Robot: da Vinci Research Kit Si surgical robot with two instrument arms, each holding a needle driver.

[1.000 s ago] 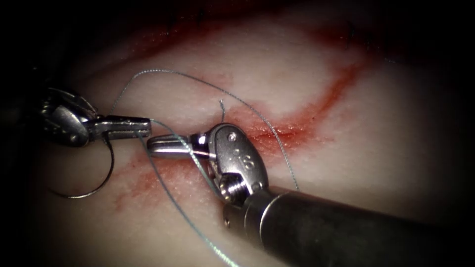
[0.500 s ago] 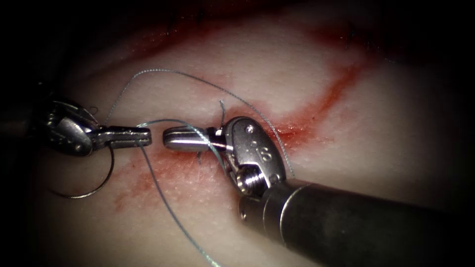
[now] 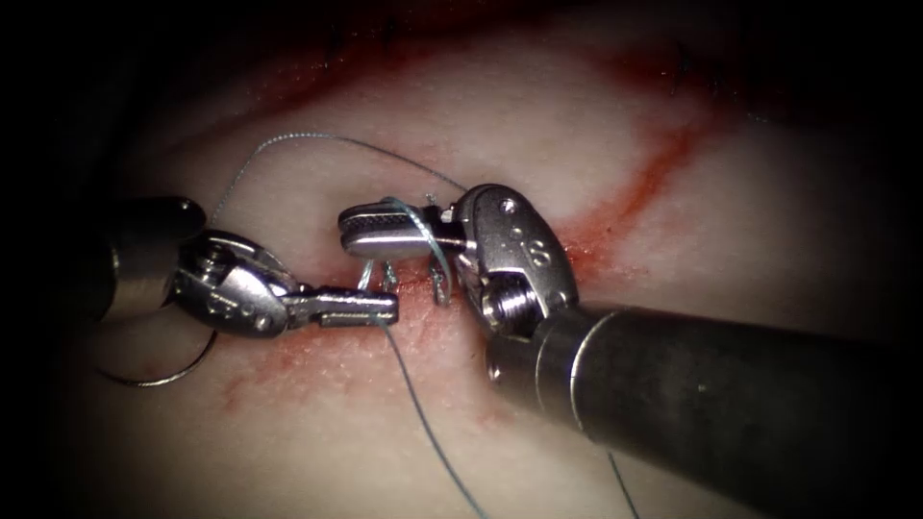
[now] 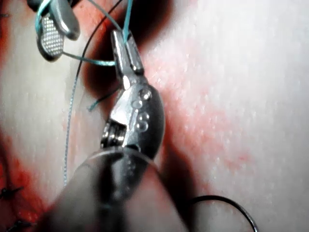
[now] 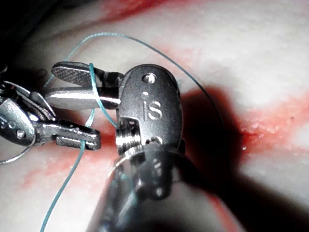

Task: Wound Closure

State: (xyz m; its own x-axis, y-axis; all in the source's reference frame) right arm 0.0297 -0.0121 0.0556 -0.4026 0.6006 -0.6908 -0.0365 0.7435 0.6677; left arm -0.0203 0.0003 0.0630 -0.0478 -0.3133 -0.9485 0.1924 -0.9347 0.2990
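Near the middle of the endoscope view we see the pale pork tissue (image 3: 596, 125) with its red, wet cut (image 3: 615, 216) running from lower left to upper right, and red fluid (image 3: 288, 351) smeared along it. From the left comes our left arm's small steel tool (image 3: 361, 308); its two jaws are pressed together on the thin teal thread (image 3: 423, 423), which we see most clearly in the left wrist view, where the thread (image 4: 126, 19) leaves the closed tip of the left tool (image 4: 123, 50). From the right comes our right arm's steel tool (image 3: 385, 229) on its thick dark shaft (image 3: 731, 384). Its jaws stand a little apart, with the ribbed inner face of one jaw showing, and the thread is wound around them; the right wrist view shows the thread (image 5: 91, 92) crossing over both jaws of this tool (image 5: 72, 87), which grip nothing. The two tool tips are near each other, the left one just below the right one, both over the cut. One strand of thread arcs up and to the left over the tissue, and another runs down to the lower edge. The thin curved steel needle (image 3: 159, 377) lies free on the tissue on the left side of the cut, behind the left tool, held by neither tool and not in the tissue.
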